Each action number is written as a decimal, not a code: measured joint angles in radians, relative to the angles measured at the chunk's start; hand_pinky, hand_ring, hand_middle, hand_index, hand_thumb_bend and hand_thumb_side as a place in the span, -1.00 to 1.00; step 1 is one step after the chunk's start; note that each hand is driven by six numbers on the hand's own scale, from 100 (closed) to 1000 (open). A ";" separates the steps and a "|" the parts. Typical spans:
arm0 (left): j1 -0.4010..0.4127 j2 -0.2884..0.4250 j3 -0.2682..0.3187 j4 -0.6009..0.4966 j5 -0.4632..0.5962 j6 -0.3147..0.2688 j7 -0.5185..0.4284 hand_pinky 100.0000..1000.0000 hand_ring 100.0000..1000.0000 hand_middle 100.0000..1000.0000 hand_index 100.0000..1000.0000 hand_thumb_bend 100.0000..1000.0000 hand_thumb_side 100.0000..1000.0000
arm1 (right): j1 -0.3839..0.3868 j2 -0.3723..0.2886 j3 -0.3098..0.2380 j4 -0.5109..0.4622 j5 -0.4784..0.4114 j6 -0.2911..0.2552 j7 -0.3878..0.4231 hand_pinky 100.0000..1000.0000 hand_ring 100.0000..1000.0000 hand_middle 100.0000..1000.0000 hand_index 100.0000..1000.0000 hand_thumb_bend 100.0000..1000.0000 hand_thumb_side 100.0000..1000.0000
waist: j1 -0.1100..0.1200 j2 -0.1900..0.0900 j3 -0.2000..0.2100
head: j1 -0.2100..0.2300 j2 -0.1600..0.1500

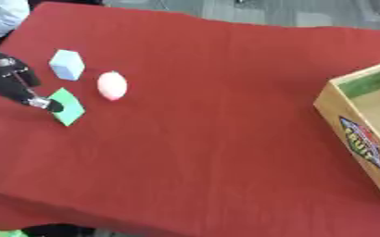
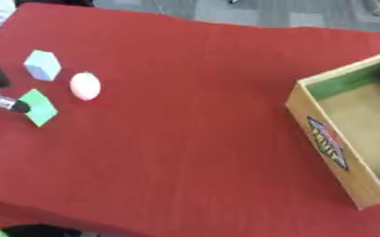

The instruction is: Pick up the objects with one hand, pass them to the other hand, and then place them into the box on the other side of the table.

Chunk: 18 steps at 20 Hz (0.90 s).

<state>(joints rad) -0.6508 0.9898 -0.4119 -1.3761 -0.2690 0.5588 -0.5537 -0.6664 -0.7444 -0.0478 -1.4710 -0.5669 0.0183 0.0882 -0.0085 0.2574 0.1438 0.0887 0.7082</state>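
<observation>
Grey floor [image 1: 290, 11] beyond the red-clothed table [image 1: 225, 139].

My left hand [image 1: 15, 83]: black, matt, plastic-looking casing, silver metal-looking section just behind dark fingertip. Under that fingertip I see green block [image 1: 66, 106], flat matt face, no shine. Just beyond hand, pale blue block [image 1: 66, 64], same matt, smooth look. Beside it, farther from hand, pinkish-white rounded object [image 1: 112, 85], smooth, faint sheen. Table [image 1: 209, 139] covered in red cloth, matt, soft creases. Well across from hand, box [image 2: 339, 143]: light bare wood, printed label on side, green inner wall.
</observation>
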 measured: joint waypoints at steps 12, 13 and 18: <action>-0.059 -0.079 -0.055 0.108 -0.152 -0.029 -0.091 0.60 0.50 0.25 0.27 0.42 -0.32 | 0.017 0.001 0.000 0.011 0.013 0.007 0.004 0.61 0.60 0.48 0.74 -0.31 -0.64 | 0.017 0.000 0.004 | 0.020 0.000; -0.063 -0.085 -0.056 0.116 -0.168 -0.035 -0.098 0.60 0.49 0.24 0.27 0.40 -0.33 | 0.017 0.001 0.000 0.012 0.014 0.007 0.004 0.61 0.60 0.48 0.74 -0.31 -0.64 | 0.019 0.000 0.004 | 0.022 0.000; -0.071 -0.098 -0.059 0.142 -0.216 -0.055 -0.121 0.59 0.48 0.24 0.28 0.36 -0.38 | 0.025 0.002 0.000 0.012 0.017 0.009 0.005 0.61 0.60 0.47 0.74 -0.32 -0.64 | 0.020 0.000 0.005 | 0.025 0.001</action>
<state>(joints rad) -0.7222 0.8913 -0.4713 -1.2339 -0.4851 0.5041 -0.6750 -0.6416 -0.7426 -0.0480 -1.4590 -0.5498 0.0275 0.0934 0.0112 0.2575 0.1490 0.1136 0.7088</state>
